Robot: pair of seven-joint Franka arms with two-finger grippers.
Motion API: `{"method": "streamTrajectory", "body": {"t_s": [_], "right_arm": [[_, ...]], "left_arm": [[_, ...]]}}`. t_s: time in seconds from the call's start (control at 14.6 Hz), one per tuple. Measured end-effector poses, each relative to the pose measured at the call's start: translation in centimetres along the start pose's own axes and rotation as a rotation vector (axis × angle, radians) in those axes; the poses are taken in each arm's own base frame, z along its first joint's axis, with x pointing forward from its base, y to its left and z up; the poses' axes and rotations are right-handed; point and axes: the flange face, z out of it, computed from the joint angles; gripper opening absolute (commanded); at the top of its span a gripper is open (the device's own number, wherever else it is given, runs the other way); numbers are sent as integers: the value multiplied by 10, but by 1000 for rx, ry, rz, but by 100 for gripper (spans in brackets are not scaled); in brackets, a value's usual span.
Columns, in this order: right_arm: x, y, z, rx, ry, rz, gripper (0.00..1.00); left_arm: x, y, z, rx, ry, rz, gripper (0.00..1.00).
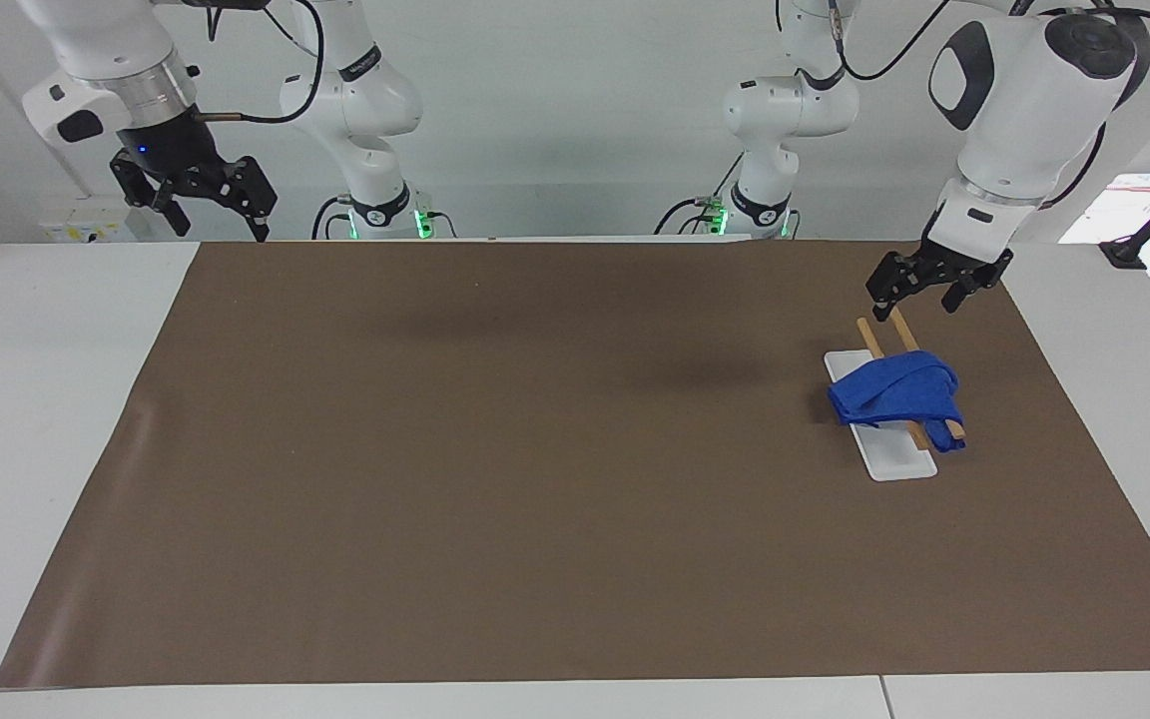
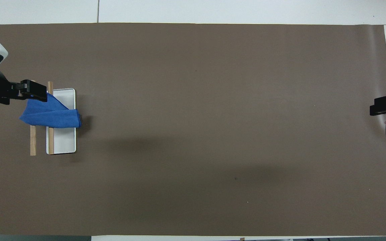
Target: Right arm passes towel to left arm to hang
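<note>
The blue towel (image 1: pixel 896 394) hangs draped over two wooden bars (image 1: pixel 869 335) on a white tray (image 1: pixel 899 464) at the left arm's end of the table. It also shows in the overhead view (image 2: pixel 50 113). My left gripper (image 1: pixel 917 303) is open and empty, raised in the air over the bars' ends that lie farther from the robots, clear of the towel. In the overhead view the left gripper (image 2: pixel 34 93) overlaps the towel's corner. My right gripper (image 1: pixel 219 225) is open and empty. It waits raised over the right arm's end of the table, near its base.
A brown mat (image 1: pixel 535 449) covers most of the white table. In the overhead view the tray (image 2: pixel 62 144) and the bars (image 2: pixel 33 140) lie beside the mat's edge at the left arm's end. The right gripper's tip (image 2: pixel 385 104) shows at the mat's edge at the right arm's end.
</note>
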Motion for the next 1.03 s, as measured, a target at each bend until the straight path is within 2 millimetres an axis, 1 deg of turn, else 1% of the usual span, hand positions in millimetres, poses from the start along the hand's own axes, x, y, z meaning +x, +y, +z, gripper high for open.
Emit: {"method": "streamTrajectory", "body": {"t_s": [0.21, 0.55, 0.82, 1.03], "right_arm": [[0, 0, 0, 0, 0, 0, 100], [0, 0, 0, 0, 0, 0, 100], [0, 0, 0, 0, 0, 0, 100], [0, 0, 0, 0, 0, 0, 100]], "left_arm": [[-3, -4, 1, 1, -35, 51, 100], [-16, -8, 1, -9, -50, 46, 100], [-17, -23, 0, -47, -39, 9, 100], [-17, -23, 1, -49, -39, 8, 100]]}}
